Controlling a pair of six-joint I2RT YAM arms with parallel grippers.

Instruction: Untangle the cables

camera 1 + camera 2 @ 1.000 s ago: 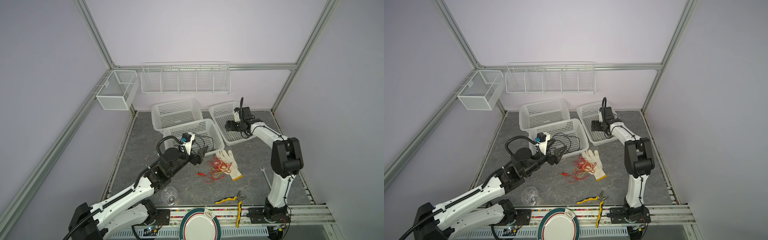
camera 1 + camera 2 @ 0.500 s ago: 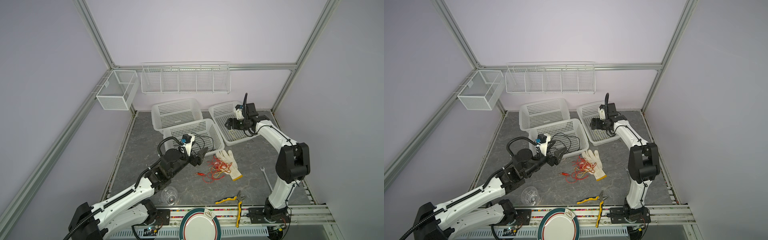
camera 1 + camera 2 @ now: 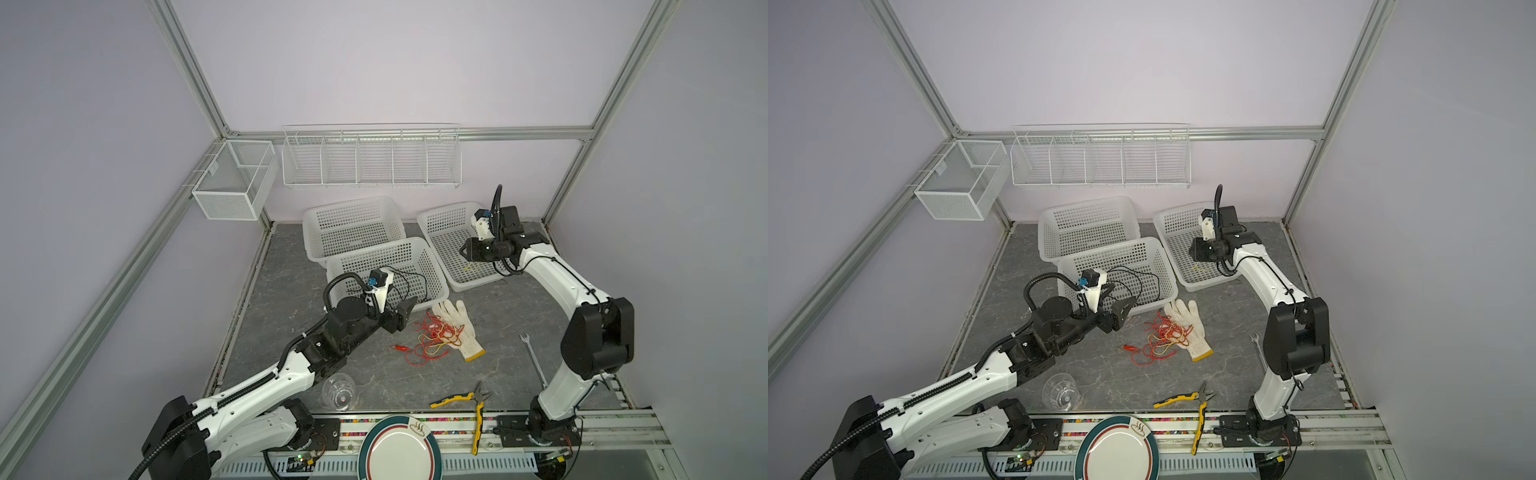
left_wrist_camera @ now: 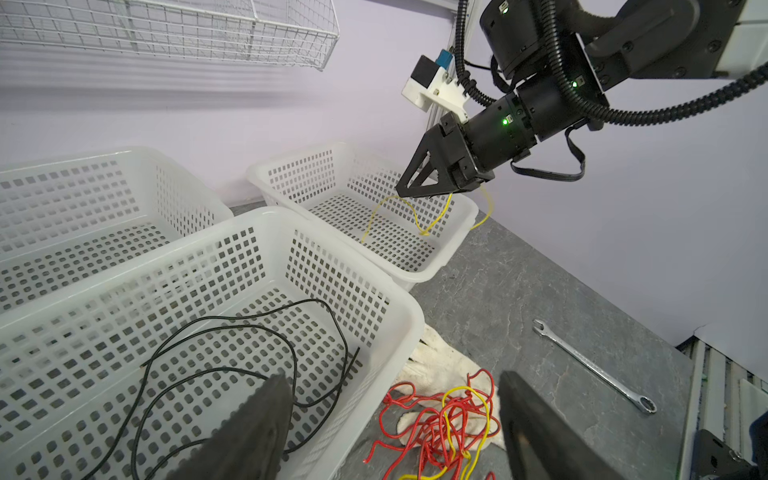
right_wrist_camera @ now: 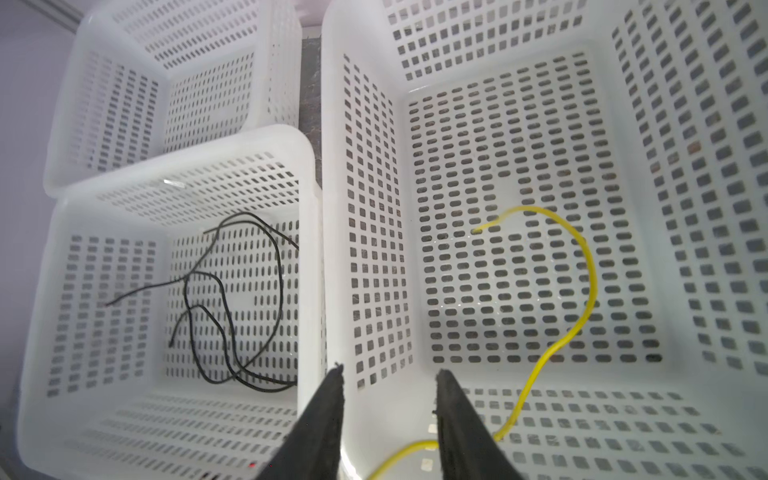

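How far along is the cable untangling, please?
Done: a black cable lies in the front basket, a yellow cable in the basket below the right tool. In hand: nothing visibly gripped; the left tool is open. Left: the red and yellow tangle on the glove.

From my station the baskets [image 4: 399, 328] read as white moulded plastic, smooth with a soft sheen. They sit on a table [image 4: 498, 299] with a matt grey, stone-veined top. The wrench [image 4: 593, 365] is bright polished metal. The glove [image 3: 467, 338] is coarse knitted cream cloth. The cables [image 4: 444, 424] have smooth, slightly glossy plastic sheathing. The jaws of the left gripper [image 4: 391, 376] look matt black with finely ribbed faces. The wall rack [image 3: 370, 162] is white-coated wire, and the plate [image 3: 399, 453] shines like glaze.
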